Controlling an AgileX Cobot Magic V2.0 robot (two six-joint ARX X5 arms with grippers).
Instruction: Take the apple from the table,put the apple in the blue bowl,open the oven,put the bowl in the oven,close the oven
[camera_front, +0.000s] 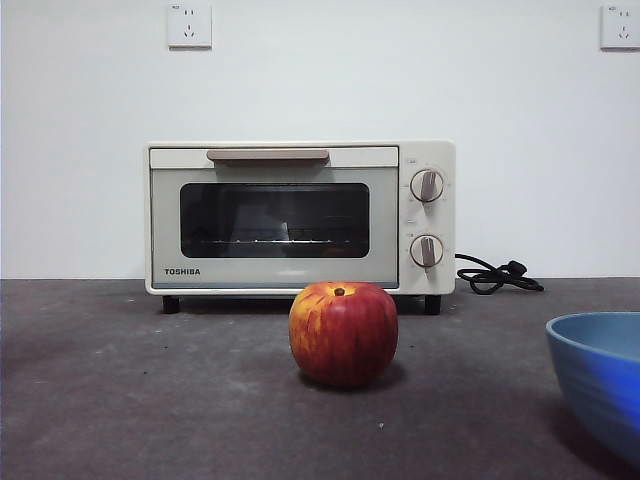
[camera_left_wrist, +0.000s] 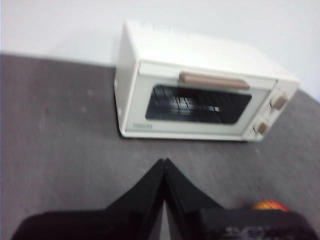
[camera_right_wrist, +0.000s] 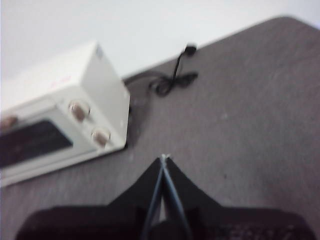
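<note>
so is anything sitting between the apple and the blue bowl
Nothing visible does. The apple sits alone on the table, with bare surface between it and the blue bowl at the front view's right edge.

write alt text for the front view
A red apple sits on the grey table before a closed cream Toshiba oven. The blue bowl is cut off at the right edge; no arm shows.

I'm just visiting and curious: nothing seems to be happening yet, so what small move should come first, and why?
Probably the right end effector should open and descend toward the round red apple. It sits free on the dark grey table, outside the glossy blue bowl.
</note>
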